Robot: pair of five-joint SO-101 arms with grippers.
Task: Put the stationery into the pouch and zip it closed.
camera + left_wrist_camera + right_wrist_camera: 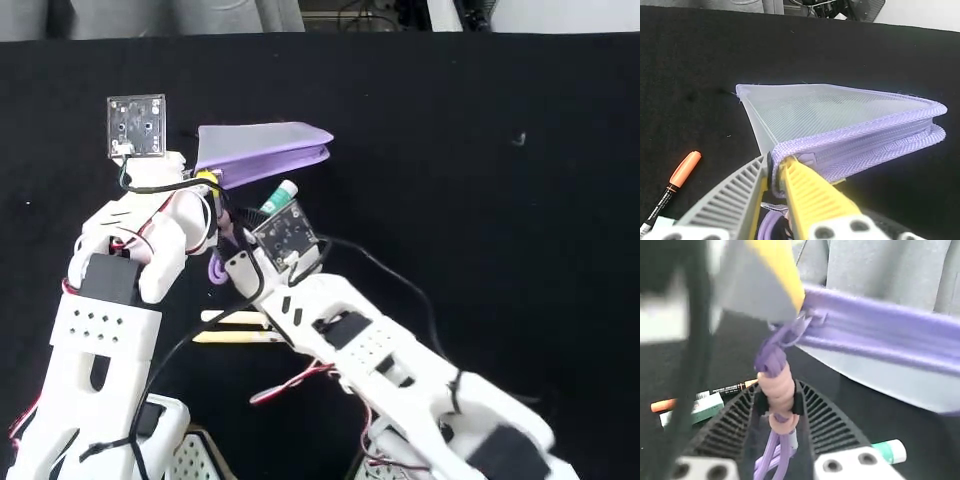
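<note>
Running left-right, pouch [262,150] long axis, zipper pull [773,364] in right gripper [777,401]

Broad table [500,200] right of and behind the pouch [265,148], its near-left corner crowded by left gripper [774,167] clamped on the edge and right gripper [777,402] pinching the pull [775,385], green tube [279,195] hemmed between pouch and right arm [400,360], pencils [232,328] partly under it

Lilac pouch [262,150] with clear ribbed sides, lifted up on one edge, zip closed, purple pull cord [774,390] with pink bead, orange-capped marker [677,177], white-capped green tube [278,197], two pale sticks [235,328] flat on the table [500,200]
</note>
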